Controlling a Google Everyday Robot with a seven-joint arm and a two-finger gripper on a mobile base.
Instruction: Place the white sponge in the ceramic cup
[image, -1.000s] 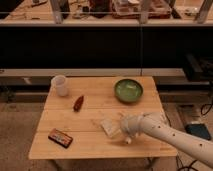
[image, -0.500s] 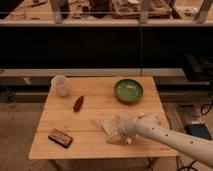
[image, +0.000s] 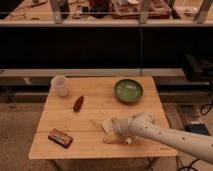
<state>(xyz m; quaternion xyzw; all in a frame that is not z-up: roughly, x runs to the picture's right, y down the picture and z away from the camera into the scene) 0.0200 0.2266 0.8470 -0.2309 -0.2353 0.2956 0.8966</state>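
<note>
Item: sponge (image: 105, 124), front-centre of surface (image: 100, 107), right at the tip of hand (image: 116, 132), arm reaching in low from the right; hand's hold: none yet, half open and closing, sponge still on the wood. Dest.: cup (image: 60, 85), far-left corner, well apart, w/ brown item (image: 78, 103) lying between. Risks, est.: soft sponge slips out if pinched at an edge only; cup narrow & prob. light, so sponge may catch the rim, tip it or hang half out; low carry may knock brown item.
</note>
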